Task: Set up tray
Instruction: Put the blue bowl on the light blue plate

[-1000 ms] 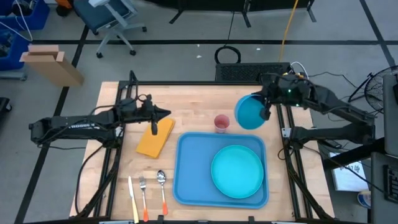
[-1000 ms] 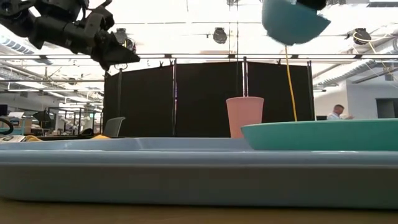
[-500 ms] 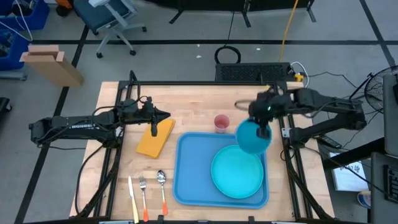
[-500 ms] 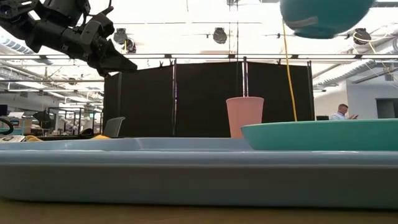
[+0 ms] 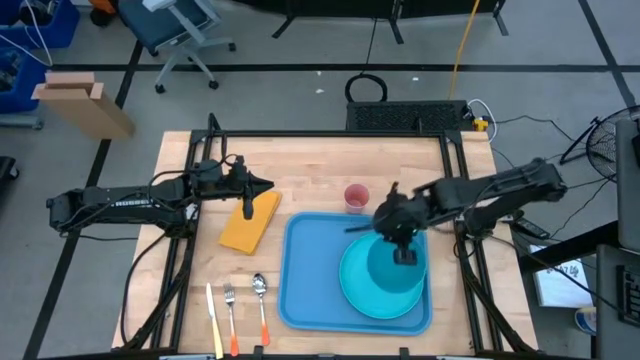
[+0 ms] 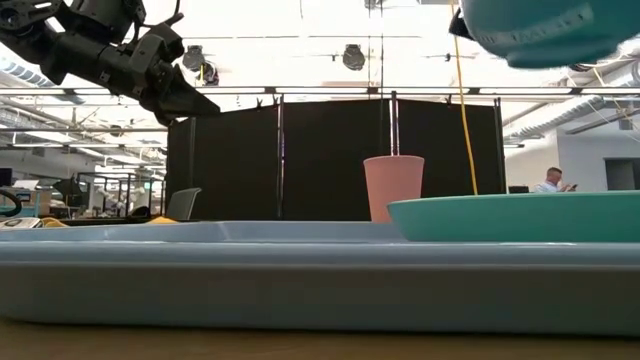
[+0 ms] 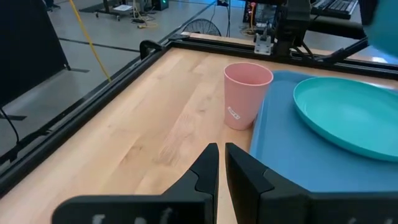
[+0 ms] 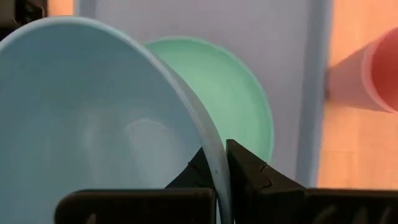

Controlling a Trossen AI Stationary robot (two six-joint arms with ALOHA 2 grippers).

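The light-blue tray (image 5: 310, 260) lies flat on the wooden table, with a round turquoise plate (image 5: 385, 295) resting on its right half. My right gripper (image 5: 402, 247) is shut on a blue bowl (image 5: 388, 262), which it holds in the air above the plate. In the low view the bowl (image 6: 540, 30) sits high over the plate (image 6: 520, 215). A pink cup (image 5: 356, 197) stands upright just past the tray's far edge. My left gripper (image 5: 265, 184) is shut, touches nothing, and hovers over the far end of a yellow napkin (image 5: 248, 222). My right gripper pinches the bowl's rim (image 8: 208, 149) between its two fingers, one finger inside the bowl and one outside. The bowl is lifted clear, tilted, with its hollow facing the wrist camera, above the plate (image 8: 236, 93).
A knife, fork and spoon (image 5: 235, 305) lie side by side on the table left of the tray's near corner. The left half of the tray is bare. The table's metal frame rails run along both sides. A person shows far off in the room (image 6: 548, 180).
My right gripper has carried the bowl from the table's far right corner toward the near edge and left, past the cup, until it is over the plate on the tray. The bowl stayed in the hold and has tipped on the way.
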